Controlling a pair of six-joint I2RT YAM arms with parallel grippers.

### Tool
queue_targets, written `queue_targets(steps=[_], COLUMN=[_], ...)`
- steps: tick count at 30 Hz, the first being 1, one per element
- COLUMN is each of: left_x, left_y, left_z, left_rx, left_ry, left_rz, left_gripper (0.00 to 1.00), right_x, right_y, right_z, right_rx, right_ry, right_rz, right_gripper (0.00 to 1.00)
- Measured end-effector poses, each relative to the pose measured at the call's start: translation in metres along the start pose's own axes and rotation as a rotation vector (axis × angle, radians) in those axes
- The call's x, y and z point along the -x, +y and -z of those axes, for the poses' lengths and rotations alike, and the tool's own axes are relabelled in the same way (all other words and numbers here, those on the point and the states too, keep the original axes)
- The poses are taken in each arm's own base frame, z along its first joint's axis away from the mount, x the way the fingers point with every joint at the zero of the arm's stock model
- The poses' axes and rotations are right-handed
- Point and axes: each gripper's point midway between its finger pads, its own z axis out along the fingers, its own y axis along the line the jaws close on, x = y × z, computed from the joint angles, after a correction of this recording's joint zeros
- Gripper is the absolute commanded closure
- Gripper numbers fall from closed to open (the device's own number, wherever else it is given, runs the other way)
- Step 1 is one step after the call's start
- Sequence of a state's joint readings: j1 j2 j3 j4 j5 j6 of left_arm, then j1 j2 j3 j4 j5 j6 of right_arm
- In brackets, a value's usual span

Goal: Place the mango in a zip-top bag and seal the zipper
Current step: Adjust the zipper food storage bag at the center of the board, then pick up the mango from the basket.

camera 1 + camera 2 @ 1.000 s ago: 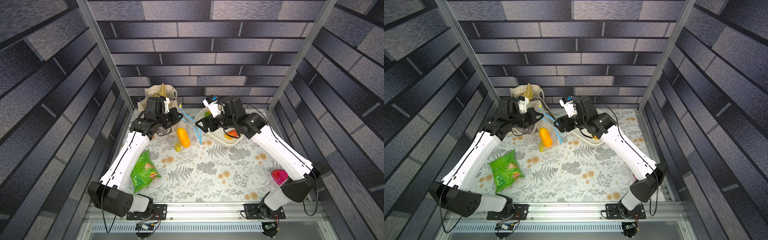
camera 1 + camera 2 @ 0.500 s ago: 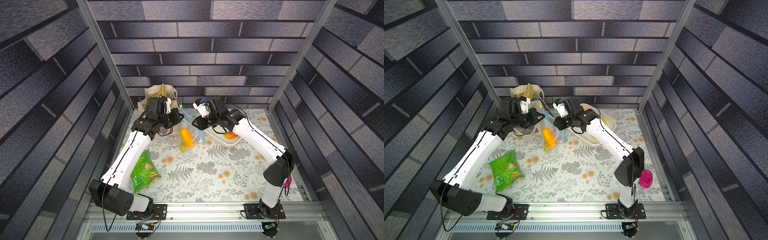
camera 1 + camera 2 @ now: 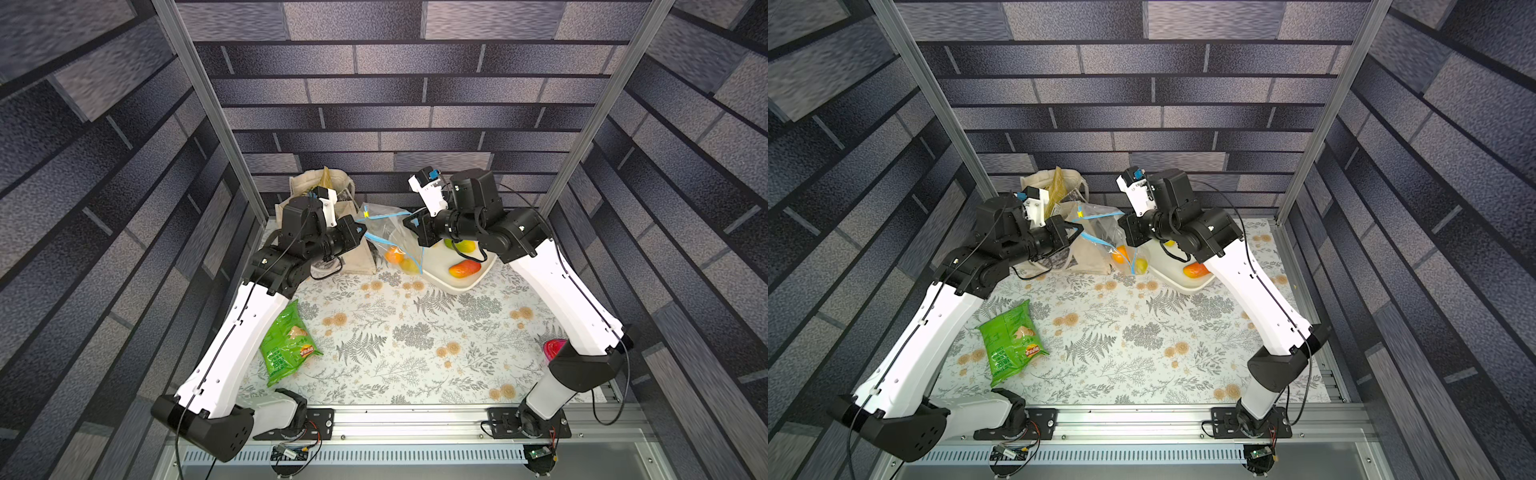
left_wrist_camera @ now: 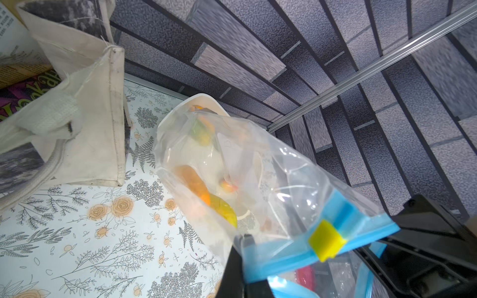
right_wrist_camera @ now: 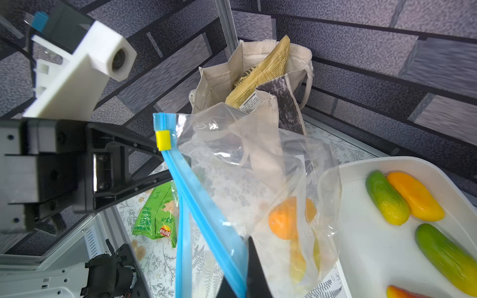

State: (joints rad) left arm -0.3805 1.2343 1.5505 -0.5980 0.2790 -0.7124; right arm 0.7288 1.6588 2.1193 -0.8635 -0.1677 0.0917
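Note:
The clear zip-top bag (image 3: 388,237) (image 3: 1104,239) hangs above the back of the table, stretched between my two grippers. An orange mango (image 3: 395,255) (image 5: 286,219) (image 4: 204,191) and a yellow one lie in its bottom. My left gripper (image 3: 361,226) (image 4: 241,260) is shut on the blue zipper (image 4: 289,250) just beside the yellow slider (image 4: 326,241) (image 5: 163,140). At the far end of that zipper (image 5: 198,196), my right gripper (image 3: 409,220) (image 5: 245,273) is shut on the strip. Below the slider the two blue strips stand apart.
A white tray (image 3: 457,284) holding several more mangoes sits under the right arm, right beside the bag. The beige tote (image 3: 328,191) stands at the back left behind the left arm. A green crisp packet (image 3: 286,345) lies front left, and a red object (image 3: 555,347) at the right edge.
My right gripper, open a second ago, has reached the bag's mouth and shut on the blue strip. The bag with the mangoes has shifted right and a little up.

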Motion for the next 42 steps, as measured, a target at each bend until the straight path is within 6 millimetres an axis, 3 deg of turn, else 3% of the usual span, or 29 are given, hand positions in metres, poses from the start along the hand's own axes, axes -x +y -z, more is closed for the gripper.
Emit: queue_targets(steps=[5,11,13,14,18,20,23,26,30,33,35,38,40,42], left_x=[0.001,-0.007,-0.011,-0.013,-0.021,-0.026,-0.033,-0.037,-0.039,-0.040,-0.040,-0.039,-0.039,-0.041], left_y=[-0.003,0.021,0.031,0.036,0.059,0.071,0.085,0.093,0.096,0.097,0.097,0.100,0.102,0.106], left_z=[0.006,-0.022,-0.034,-0.041,-0.066,-0.075,-0.086,-0.094,-0.101,-0.101,-0.102,-0.101,-0.101,-0.101], left_rx=[0.003,0.083,0.111,0.124,0.179,0.200,0.219,0.220,0.214,0.209,0.207,0.211,0.214,0.222], left_ry=[-0.020,0.031,0.054,0.067,0.115,0.132,0.157,0.174,0.188,0.194,0.192,0.190,0.193,0.195], left_rz=[-0.015,0.009,0.019,0.024,0.048,0.059,0.074,0.085,0.093,0.096,0.096,0.100,0.104,0.109], left_gripper=[1.00,1.00,1.00,1.00,1.00,1.00,1.00,1.00,1.00,1.00,1.00,1.00,1.00,1.00], right_x=[-0.023,-0.038,-0.048,-0.055,-0.094,-0.107,-0.122,-0.116,-0.085,-0.064,-0.047,-0.039,-0.056,-0.086], right_y=[0.007,-0.016,-0.027,-0.033,-0.059,-0.068,-0.084,-0.095,-0.106,-0.121,-0.144,-0.185,-0.213,-0.241], right_z=[-0.003,-0.031,-0.045,-0.054,-0.076,-0.080,-0.073,-0.056,-0.032,-0.034,-0.051,-0.098,-0.132,-0.164], right_rx=[0.058,0.005,-0.010,-0.017,-0.044,-0.041,-0.026,-0.013,-0.023,-0.082,-0.147,-0.231,-0.282,-0.328], right_ry=[0.035,0.095,0.130,0.152,0.245,0.260,0.250,0.192,0.073,0.042,0.046,0.088,0.156,0.248], right_rz=[-0.010,-0.043,-0.064,-0.077,-0.137,-0.168,-0.229,-0.256,-0.231,-0.191,-0.163,-0.126,-0.116,-0.113], right_gripper=[0.97,0.87,0.72,0.56,0.46,0.31,0.24,0.21,0.14,0.14,0.14,0.13,0.11,0.11])
